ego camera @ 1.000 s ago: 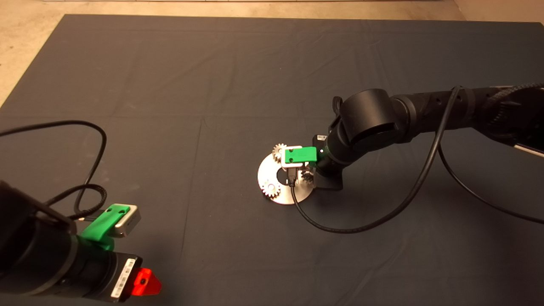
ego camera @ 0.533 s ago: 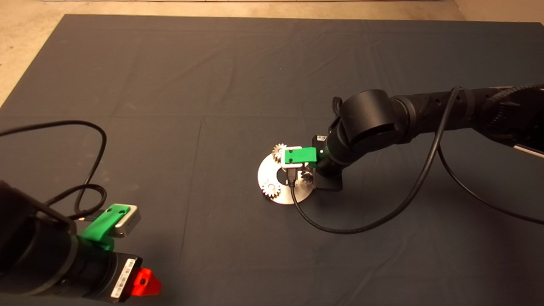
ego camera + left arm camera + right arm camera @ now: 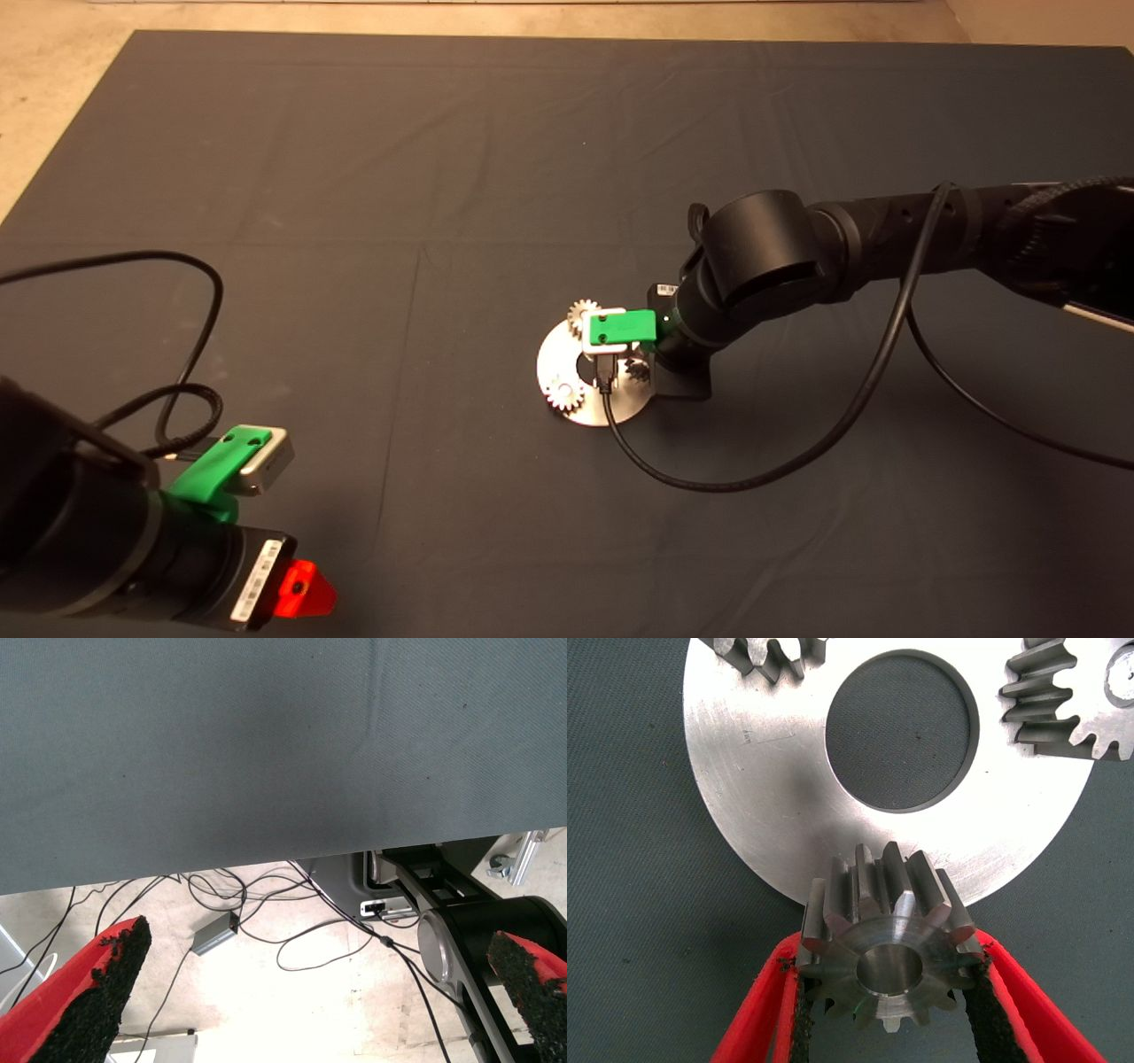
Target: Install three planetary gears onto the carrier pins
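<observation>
The dark mat [image 3: 354, 177] covers the table. The right arm [image 3: 886, 239] reaches in from the right edge, elbow bent, wrist angled down over the silver disc [image 3: 558, 359] near the mat's middle. The right gripper [image 3: 888, 992] is clamped on a planetary gear [image 3: 890, 961], its red fingers [image 3: 757, 1019] pressing the toothed rim from both sides, bore facing the wrist camera, at the disc's edge. Two other gears sit on the disc: one at its far rim [image 3: 582, 312], one at its near-left rim [image 3: 564, 392]. The left gripper [image 3: 328, 992] waits at the lower left edge, its fingers spread wide apart, empty.

The carrier pins cannot be made out; the wrist camera mount [image 3: 623, 328] hides the held gear in the head view, and the wrist view cuts off both seated gears. Compared with half a second ago, the right wrist has shifted slightly towards the disc's centre.
</observation>
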Tool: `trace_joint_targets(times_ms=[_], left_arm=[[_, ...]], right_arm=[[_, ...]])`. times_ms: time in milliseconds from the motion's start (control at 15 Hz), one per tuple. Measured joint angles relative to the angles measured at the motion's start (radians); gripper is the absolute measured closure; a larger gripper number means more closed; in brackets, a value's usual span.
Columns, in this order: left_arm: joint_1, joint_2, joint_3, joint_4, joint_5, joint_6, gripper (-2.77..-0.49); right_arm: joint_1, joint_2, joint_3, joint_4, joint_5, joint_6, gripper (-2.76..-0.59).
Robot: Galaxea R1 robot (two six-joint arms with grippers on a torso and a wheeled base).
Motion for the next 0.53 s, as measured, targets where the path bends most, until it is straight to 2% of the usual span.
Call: trace_joint_targets(times_ms=[533], left_arm=[[0.0,-0.005,0.0,0.0,0.0,0.0,-2.76]], right_arm=[[-0.004,0.004,0.001,-0.007,-0.004,0.0,-1.01]])
